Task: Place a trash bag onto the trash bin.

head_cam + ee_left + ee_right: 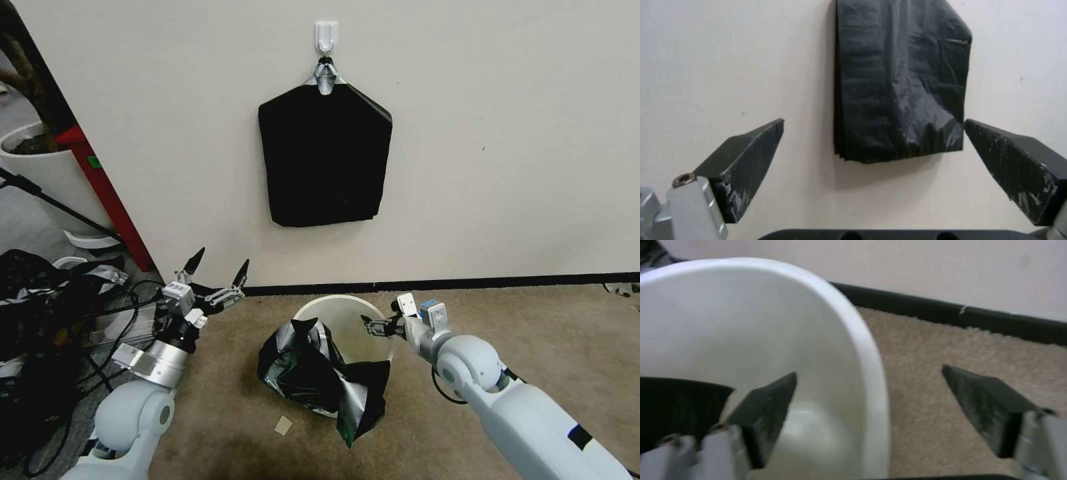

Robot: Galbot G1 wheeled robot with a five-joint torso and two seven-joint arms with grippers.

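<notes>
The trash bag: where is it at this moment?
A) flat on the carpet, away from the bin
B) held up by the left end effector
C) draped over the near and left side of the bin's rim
C: the trash bag hangs crumpled over that part of the trash bin rim, unheld.

The place looks like an office or lab corner: a plain cream wall (500, 133) with a black baseboard (467, 283), beige carpet (547, 333) below it, and left of the wall, tangled cables (60, 320) and a potted plant (40, 167).
</notes>
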